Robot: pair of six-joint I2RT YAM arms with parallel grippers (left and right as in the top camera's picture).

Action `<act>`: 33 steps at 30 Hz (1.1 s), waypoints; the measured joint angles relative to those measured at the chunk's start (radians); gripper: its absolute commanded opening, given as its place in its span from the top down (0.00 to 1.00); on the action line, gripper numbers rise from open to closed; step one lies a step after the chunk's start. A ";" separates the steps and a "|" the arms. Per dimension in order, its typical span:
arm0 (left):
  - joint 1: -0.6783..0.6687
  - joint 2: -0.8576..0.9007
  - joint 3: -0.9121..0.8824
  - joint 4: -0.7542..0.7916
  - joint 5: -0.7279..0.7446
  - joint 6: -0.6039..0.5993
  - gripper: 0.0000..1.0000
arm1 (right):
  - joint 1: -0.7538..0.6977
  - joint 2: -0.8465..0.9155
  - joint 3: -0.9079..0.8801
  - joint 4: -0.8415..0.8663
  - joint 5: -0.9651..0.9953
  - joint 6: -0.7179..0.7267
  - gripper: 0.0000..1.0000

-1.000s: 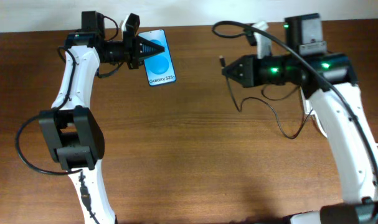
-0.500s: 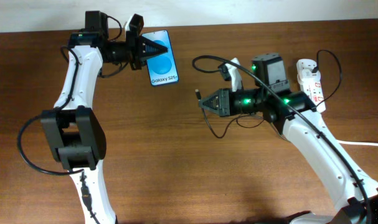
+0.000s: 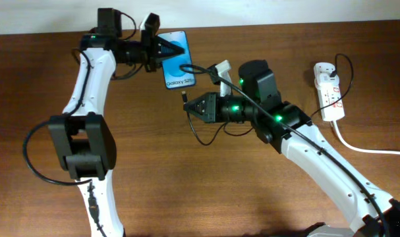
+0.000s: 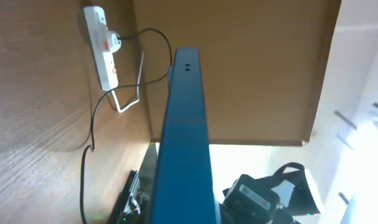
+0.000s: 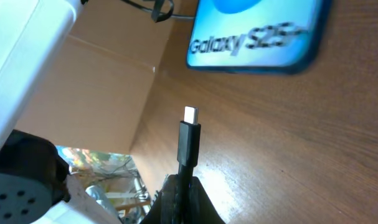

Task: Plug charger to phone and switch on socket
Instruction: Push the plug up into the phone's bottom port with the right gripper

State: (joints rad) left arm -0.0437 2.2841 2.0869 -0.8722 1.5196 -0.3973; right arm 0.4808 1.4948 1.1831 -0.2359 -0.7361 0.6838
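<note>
The phone (image 3: 177,60), blue screen with "Galaxy S25+" text, is held above the table at the back by my left gripper (image 3: 165,48), which is shut on its upper end. The left wrist view shows the phone edge-on (image 4: 184,137). My right gripper (image 3: 192,105) is shut on the charger (image 3: 184,96), a thin black cable with its connector tip sticking out toward the phone's lower edge, a short gap away. In the right wrist view the connector (image 5: 189,134) points up at the phone (image 5: 257,34). The white socket (image 3: 329,89) lies at the far right.
The charger cable (image 3: 206,135) loops down beside my right arm and runs back toward the socket. A thick white cord (image 3: 364,146) leads from the socket off the right edge. The socket also shows in the left wrist view (image 4: 101,43).
My right arm has swung left across the table, carrying the connector tip up close to the phone. My left gripper has shifted the phone slightly to the right.
</note>
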 measured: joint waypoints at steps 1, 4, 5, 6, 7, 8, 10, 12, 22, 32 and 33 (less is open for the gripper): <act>-0.013 0.000 0.000 0.006 0.000 -0.007 1.00 | 0.003 0.000 0.000 0.000 0.009 0.002 0.96; -0.036 0.000 0.000 0.006 0.000 -0.016 1.00 | 0.003 0.000 0.000 -0.001 0.023 0.009 0.96; -0.034 0.000 0.000 0.006 0.000 -0.016 1.00 | 0.003 0.000 0.000 -0.007 0.032 0.012 0.96; -0.032 0.000 0.000 0.007 0.000 -0.016 1.00 | 0.003 0.000 0.000 -0.026 0.047 0.012 0.96; -0.032 0.000 0.000 0.008 0.000 -0.016 1.00 | 0.004 0.000 0.000 -0.036 0.064 0.012 0.96; -0.032 0.000 0.000 0.008 0.000 -0.016 1.00 | 0.004 0.000 0.000 -0.037 0.077 0.012 0.96; -0.032 0.000 0.000 0.009 0.000 -0.016 1.00 | 0.004 0.000 0.000 -0.040 0.094 0.012 0.96; -0.032 0.000 0.000 0.009 0.000 -0.016 1.00 | 0.004 0.000 0.000 -0.040 0.108 0.011 0.96; -0.032 0.000 0.000 0.009 0.000 -0.016 1.00 | 0.004 0.003 0.000 -0.040 0.116 0.011 0.96; -0.032 0.000 0.000 0.009 0.000 -0.019 1.00 | 0.004 0.027 0.000 -0.005 0.110 0.012 0.96; -0.032 0.000 0.000 0.009 0.000 -0.019 1.00 | 0.004 0.027 0.000 -0.005 0.100 0.013 0.96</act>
State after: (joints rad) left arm -0.0757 2.2841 2.0869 -0.8635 1.5196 -0.4168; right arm 0.4850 1.5215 1.1831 -0.2413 -0.6357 0.6964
